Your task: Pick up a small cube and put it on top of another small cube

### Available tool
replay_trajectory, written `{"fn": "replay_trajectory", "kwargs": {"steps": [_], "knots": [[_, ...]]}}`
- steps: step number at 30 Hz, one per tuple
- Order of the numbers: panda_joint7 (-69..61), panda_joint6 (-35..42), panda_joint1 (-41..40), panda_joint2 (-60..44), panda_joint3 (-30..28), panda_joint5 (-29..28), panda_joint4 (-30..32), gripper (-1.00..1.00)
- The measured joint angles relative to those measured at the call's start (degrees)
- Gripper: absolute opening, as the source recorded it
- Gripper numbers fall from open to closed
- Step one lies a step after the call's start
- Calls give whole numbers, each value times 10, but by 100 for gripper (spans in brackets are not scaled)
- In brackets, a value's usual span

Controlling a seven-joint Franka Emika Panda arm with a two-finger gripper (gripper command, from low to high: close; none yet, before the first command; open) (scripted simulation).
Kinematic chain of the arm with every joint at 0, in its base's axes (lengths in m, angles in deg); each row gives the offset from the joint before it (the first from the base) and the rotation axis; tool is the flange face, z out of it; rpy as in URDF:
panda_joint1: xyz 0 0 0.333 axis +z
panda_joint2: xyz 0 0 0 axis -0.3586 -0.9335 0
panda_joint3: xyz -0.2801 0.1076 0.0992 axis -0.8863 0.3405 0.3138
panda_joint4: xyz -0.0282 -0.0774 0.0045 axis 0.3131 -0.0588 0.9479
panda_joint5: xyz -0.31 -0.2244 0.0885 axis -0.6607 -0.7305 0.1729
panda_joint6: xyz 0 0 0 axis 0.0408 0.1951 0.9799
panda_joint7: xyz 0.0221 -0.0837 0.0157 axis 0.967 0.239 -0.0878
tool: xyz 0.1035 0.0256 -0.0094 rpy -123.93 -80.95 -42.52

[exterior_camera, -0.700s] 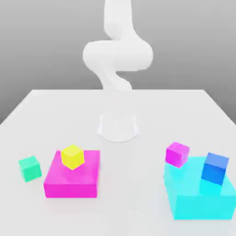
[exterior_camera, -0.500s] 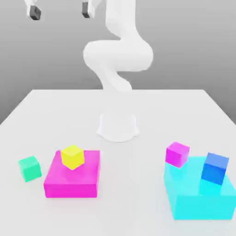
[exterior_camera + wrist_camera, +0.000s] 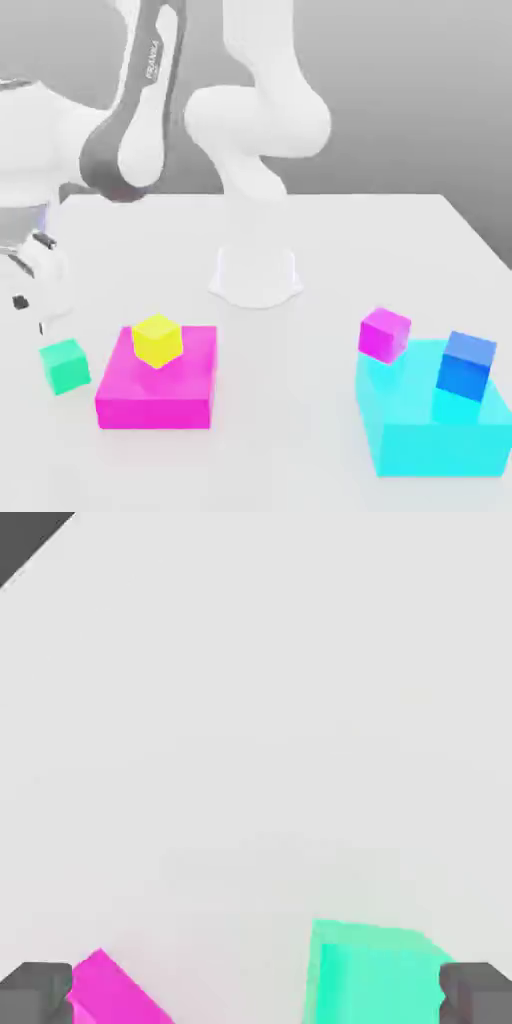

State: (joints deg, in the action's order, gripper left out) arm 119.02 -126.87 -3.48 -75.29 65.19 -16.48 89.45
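Note:
The small teal-green cube [image 3: 65, 364] sits on the white table at the exterior view's left, beside the large magenta block. My gripper [image 3: 32, 308] hangs just above and slightly behind it, not touching. In the hand view the gripper [image 3: 256, 994] is open, its two dark fingertips [image 3: 35, 992] wide apart, and the green cube [image 3: 375, 972] lies between them, close to one finger. The small magenta-pink cube [image 3: 385, 333] stands at the far left corner of the cyan block, on the exterior view's right.
A large flat magenta block [image 3: 160, 395] carries a small yellow cube [image 3: 158, 339] right beside the green cube. A big cyan block [image 3: 430, 430] holds a small blue cube [image 3: 467, 365]. The arm's white base [image 3: 256, 275] stands at mid-table.
The arm has swung down from the top of the exterior view to the left. The hand now hovers low over the green cube. The cubes have not moved.

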Motion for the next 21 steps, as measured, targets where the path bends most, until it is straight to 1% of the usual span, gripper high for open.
{"fn": "replay_trajectory", "kwargs": {"steps": [3, 6, 7, 12, 13, 14, 16, 19, 20, 21], "knots": [[-48, -46, -31, -65, 40, 67, -5, 0], [-88, -94, -87, -126, 108, 120, -17, 0], [-96, -104, -100, -139, 123, 130, -20, -100], [-95, -104, -100, -139, 123, 129, -20, -100], [-99, -109, -107, -145, 131, 134, -21, -100], [-94, -104, -101, -138, 124, 128, -19, -100], [-69, -80, -85, -107, 100, 94, -12, -100], [-19, -34, -65, -47, 64, 27, 0, -100], [-3, -18, -63, -25, 58, 6, 5, -100], [14, -2, -49, -6, 67, -2, 7, -100]]}}
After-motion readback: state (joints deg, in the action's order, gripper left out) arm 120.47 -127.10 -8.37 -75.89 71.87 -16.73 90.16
